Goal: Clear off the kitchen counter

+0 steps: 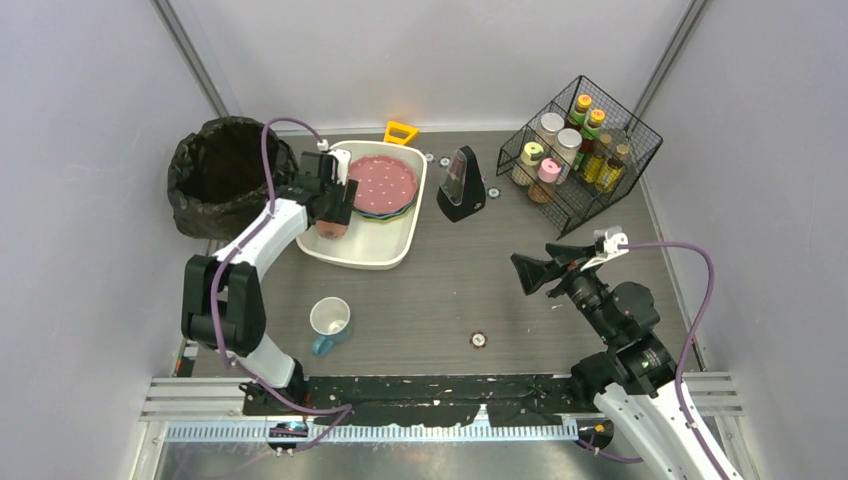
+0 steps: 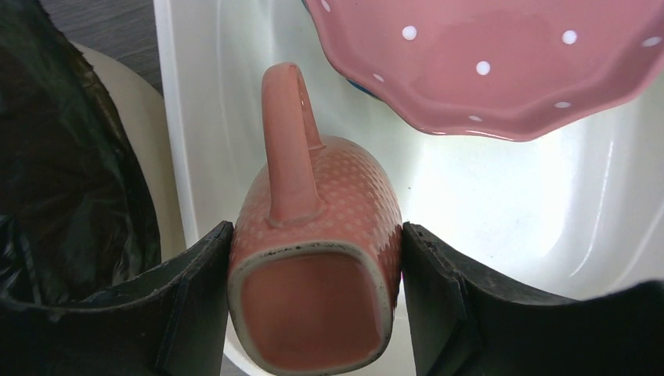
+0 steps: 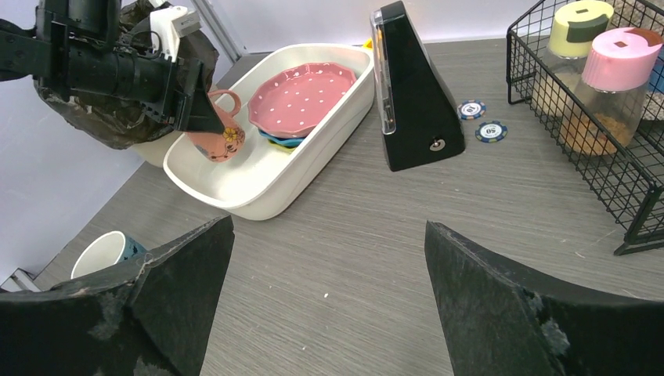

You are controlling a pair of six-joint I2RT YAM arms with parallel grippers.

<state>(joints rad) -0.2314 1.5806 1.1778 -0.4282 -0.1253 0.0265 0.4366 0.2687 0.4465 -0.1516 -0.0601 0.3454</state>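
Observation:
My left gripper (image 1: 335, 215) is shut on a pink dotted mug (image 2: 313, 258), holding it mouth-down over the near left corner of the white tub (image 1: 385, 255); the mug also shows in the right wrist view (image 3: 218, 137). A pink dotted plate (image 1: 383, 183) lies in the tub on a blue one. A white and blue mug (image 1: 329, 323) stands on the dark wood-grain kitchen counter (image 1: 480, 275) in front of the tub. My right gripper (image 1: 528, 272) is open and empty above the counter's right middle.
A black bin bag (image 1: 212, 172) sits left of the tub. A black wedge-shaped timer (image 1: 461, 185) stands mid-back, with poker chips (image 3: 481, 121) beside it and one chip (image 1: 479, 340) near front. A wire basket of spice jars (image 1: 580, 150) fills the back right. A yellow tool (image 1: 400, 132) lies behind the tub.

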